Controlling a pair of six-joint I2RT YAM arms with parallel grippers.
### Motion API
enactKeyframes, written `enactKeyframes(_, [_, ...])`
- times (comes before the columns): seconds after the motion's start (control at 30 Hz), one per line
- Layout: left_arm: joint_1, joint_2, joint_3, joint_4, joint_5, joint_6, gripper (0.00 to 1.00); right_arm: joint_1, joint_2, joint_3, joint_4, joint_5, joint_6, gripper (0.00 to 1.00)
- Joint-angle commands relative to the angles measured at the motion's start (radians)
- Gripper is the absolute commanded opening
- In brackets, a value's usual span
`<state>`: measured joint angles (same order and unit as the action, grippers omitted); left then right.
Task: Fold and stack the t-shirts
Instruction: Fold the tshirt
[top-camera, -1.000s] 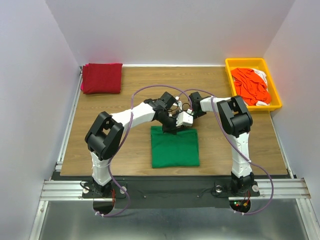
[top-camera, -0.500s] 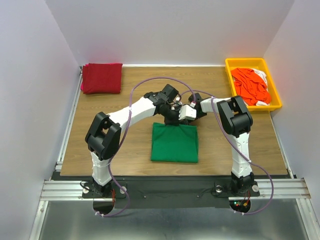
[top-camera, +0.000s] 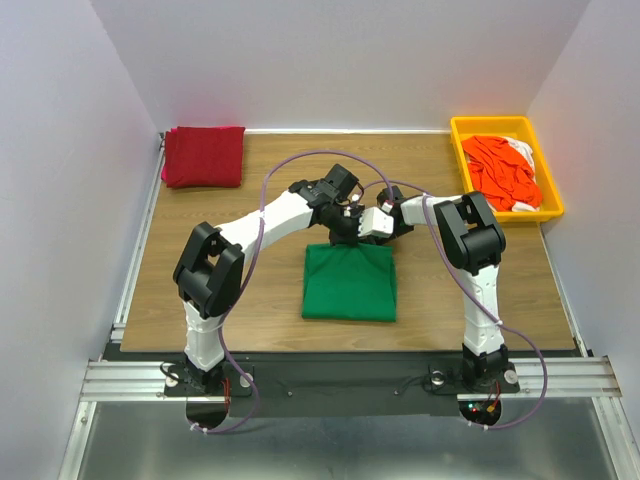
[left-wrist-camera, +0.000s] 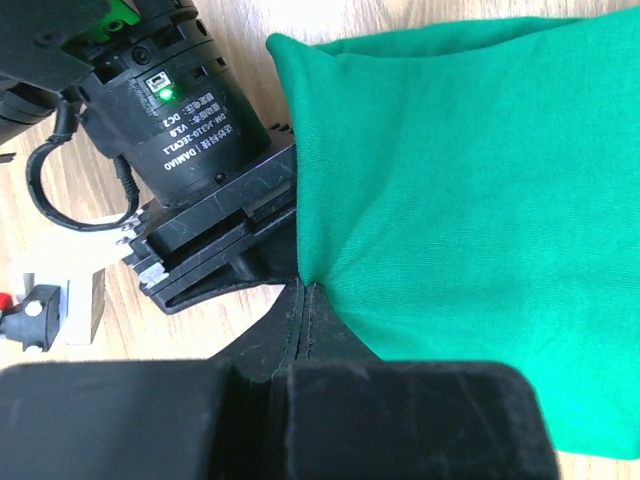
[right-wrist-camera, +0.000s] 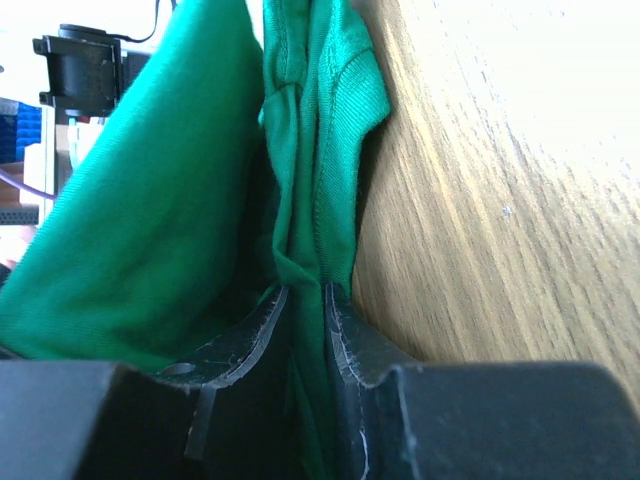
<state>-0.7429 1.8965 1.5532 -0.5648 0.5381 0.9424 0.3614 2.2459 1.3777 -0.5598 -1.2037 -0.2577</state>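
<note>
A bright green t-shirt (top-camera: 350, 290) lies folded in a rectangle at the table's middle. My left gripper (top-camera: 343, 235) and right gripper (top-camera: 378, 230) meet at its far edge. In the left wrist view the left gripper (left-wrist-camera: 305, 292) is shut on a pinch of the green t-shirt (left-wrist-camera: 470, 200), with the right gripper's black body (left-wrist-camera: 190, 130) just beside it. The right gripper (right-wrist-camera: 305, 295) is shut on several bunched layers of the green t-shirt (right-wrist-camera: 320, 150), close to the wood. A dark red t-shirt (top-camera: 204, 155) lies folded at the back left.
A yellow tray (top-camera: 490, 122) at the back right holds a crumpled orange-red t-shirt (top-camera: 500, 172) and a white one (top-camera: 522, 150). Both arms reach inward over the table's centre, cables looping above them. White walls stand on three sides.
Both grippers have moved toward the back of the table, dragging the green t-shirt's far edge with them. The shirt now lies a little farther back.
</note>
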Motion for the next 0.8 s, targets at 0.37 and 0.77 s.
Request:
enactKeyframes(0.37, [0.008, -0.062, -0.041, 0.002, 0.046, 0.042, 0.0, 0.002, -0.111, 0.187, -0.015, 0.266, -0.04, 0.35])
enactKeyframes(0.77, [0.008, -0.047, -0.019, 0.017, 0.019, 0.035, 0.0, -0.004, 0.017, 0.247, -0.017, 0.228, -0.028, 0.27])
